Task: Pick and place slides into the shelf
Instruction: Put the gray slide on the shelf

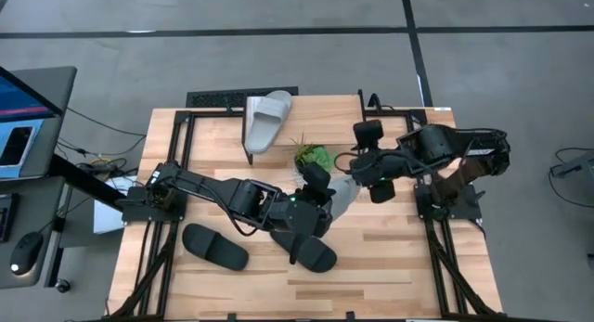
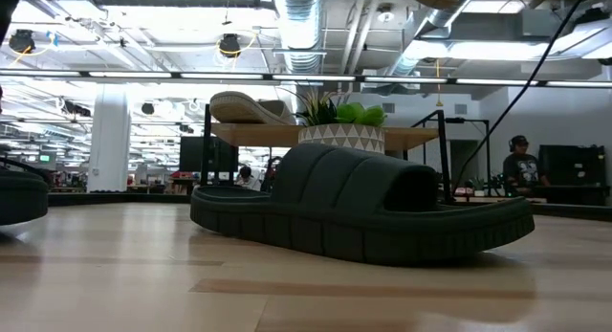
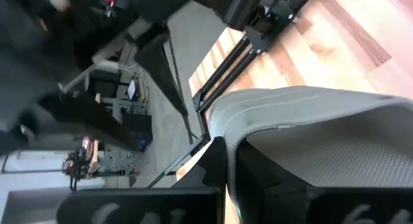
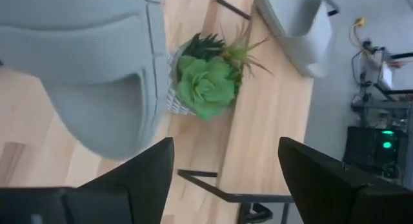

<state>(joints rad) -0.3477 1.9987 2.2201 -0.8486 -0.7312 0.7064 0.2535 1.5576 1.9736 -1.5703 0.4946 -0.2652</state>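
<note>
left gripper [image 1: 327, 203]: we see it clamped on a grey slide [image 1: 345, 196] mid-table, beside the plant [image 1: 313, 157]
right gripper [image 1: 364, 164]: fingers spread, empty, just right of that slide
shelf [image 1: 325, 113]: far edge of table; second grey slide [image 1: 266, 120] lies on its top left part
black slides: one [image 1: 215, 246] front left, one [image 1: 314, 254] front centre, both on the table [image 1: 399, 257]

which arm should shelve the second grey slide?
Left. Its gripper is already shut on the grey slide, as the left wrist view shows. The right gripper hangs open beside it, holding nothing. The shelf is close behind, with one grey slide on it.
</note>
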